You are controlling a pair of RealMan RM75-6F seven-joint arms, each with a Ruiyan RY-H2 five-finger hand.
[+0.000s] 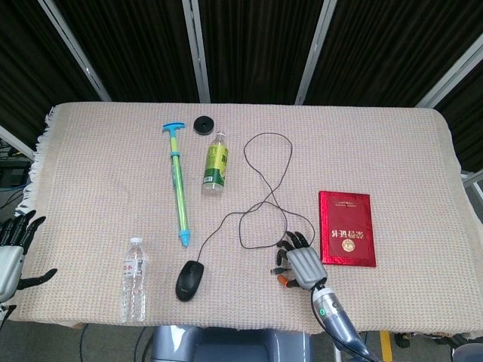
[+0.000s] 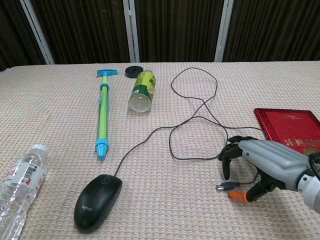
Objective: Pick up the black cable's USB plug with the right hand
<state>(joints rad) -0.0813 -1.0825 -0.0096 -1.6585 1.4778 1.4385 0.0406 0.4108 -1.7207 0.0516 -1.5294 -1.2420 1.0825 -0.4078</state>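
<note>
The black cable [image 2: 195, 107] loops across the cloth from a black mouse [image 2: 98, 201] and ends in a silver USB plug [image 2: 222, 186] near the front right. My right hand [image 2: 265, 162] hovers right over the plug, fingers spread and curled down, with its orange-tipped thumb [image 2: 239, 196] beside the plug. Nothing is gripped. In the head view the right hand [image 1: 299, 262] partly covers the plug. My left hand [image 1: 11, 253] rests open off the table's left edge.
A red booklet [image 1: 346, 227] lies just right of the right hand. A blue-green pump [image 1: 178, 183], a green bottle [image 1: 216, 163] and a black disc [image 1: 202, 124] lie at the back left. A clear water bottle [image 1: 134, 280] lies front left.
</note>
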